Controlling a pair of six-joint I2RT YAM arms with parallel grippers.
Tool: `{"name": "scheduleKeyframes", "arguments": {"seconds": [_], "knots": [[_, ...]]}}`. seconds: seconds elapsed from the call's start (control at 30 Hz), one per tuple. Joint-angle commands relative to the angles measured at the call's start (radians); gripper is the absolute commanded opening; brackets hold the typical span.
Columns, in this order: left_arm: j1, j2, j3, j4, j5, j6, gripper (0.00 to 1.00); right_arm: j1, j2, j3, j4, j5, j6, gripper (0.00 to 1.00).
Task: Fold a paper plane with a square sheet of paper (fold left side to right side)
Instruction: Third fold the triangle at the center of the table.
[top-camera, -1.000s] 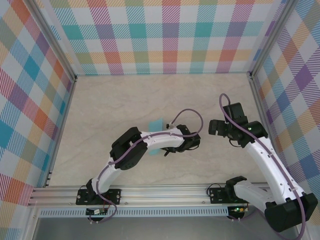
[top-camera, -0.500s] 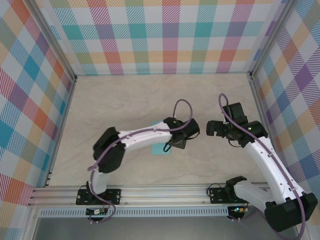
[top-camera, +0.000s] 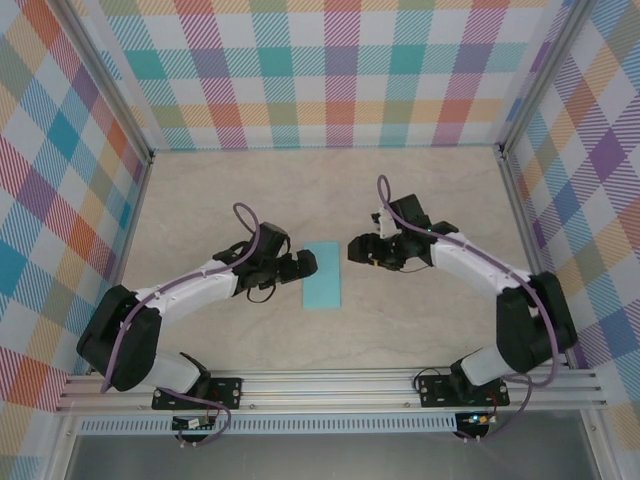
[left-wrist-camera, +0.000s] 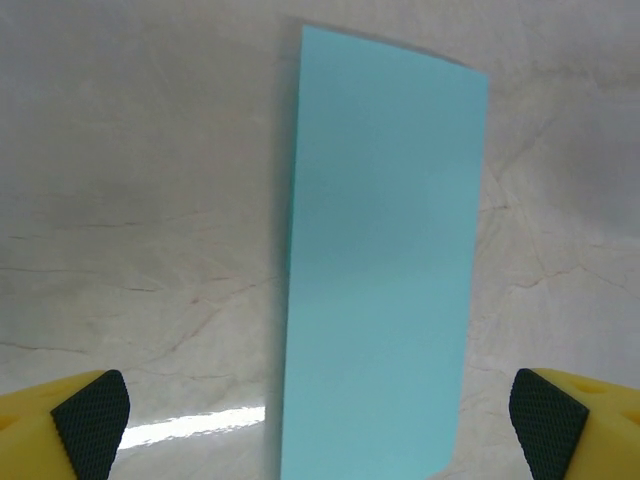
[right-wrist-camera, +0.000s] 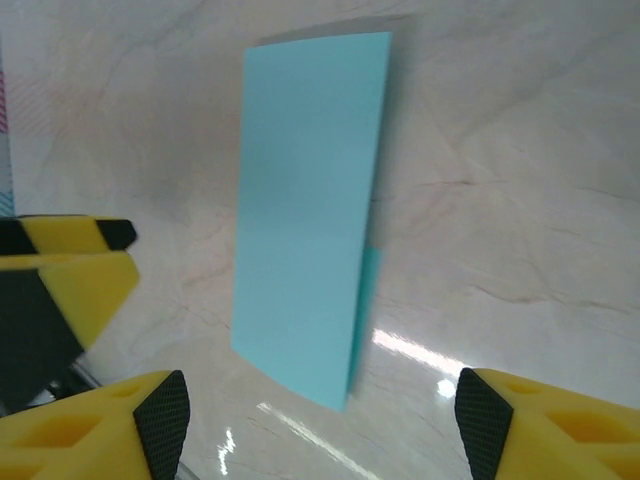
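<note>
On the plaid-walled table (top-camera: 420, 320), the square sheet of paper (top-camera: 322, 274) is being flanked by left hand (top-camera: 308, 263) and right hand (top-camera: 356, 248). Each is being held apart.

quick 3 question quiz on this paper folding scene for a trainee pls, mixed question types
1. Fill in: the left pincer and the right pincer both stand ___.
2. The turquoise paper lies: A) flat on the table between the two pincers; B) against the back wall; C) clamped in the right pincer.
3. True or false: the paper is a full unfolded square.

Key: 1 open; 2 A; 3 false, it is a narrow rectangle, doubled over.
</note>
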Motion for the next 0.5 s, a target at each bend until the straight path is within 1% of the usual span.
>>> {"name": "scheduleKeyframes", "arguments": {"seconds": [0.0,0.1,0.27,0.47], "knots": [[0.037,-0.024,-0.047,0.242,0.161,-0.040,1.00,0.011,0.118,0.066,0.196,-0.118,0.072,0.71],[0.045,-0.005,-0.059,0.254,0.168,-0.039,1.00,0.027,0.240,0.144,0.217,-0.129,0.081,0.71],[0.047,0.027,-0.071,0.276,0.184,-0.045,1.00,0.043,0.387,0.255,0.229,-0.144,0.088,0.71],[0.047,0.059,-0.067,0.272,0.185,-0.052,1.00,0.046,0.465,0.340,0.157,-0.076,0.048,0.71]]}}
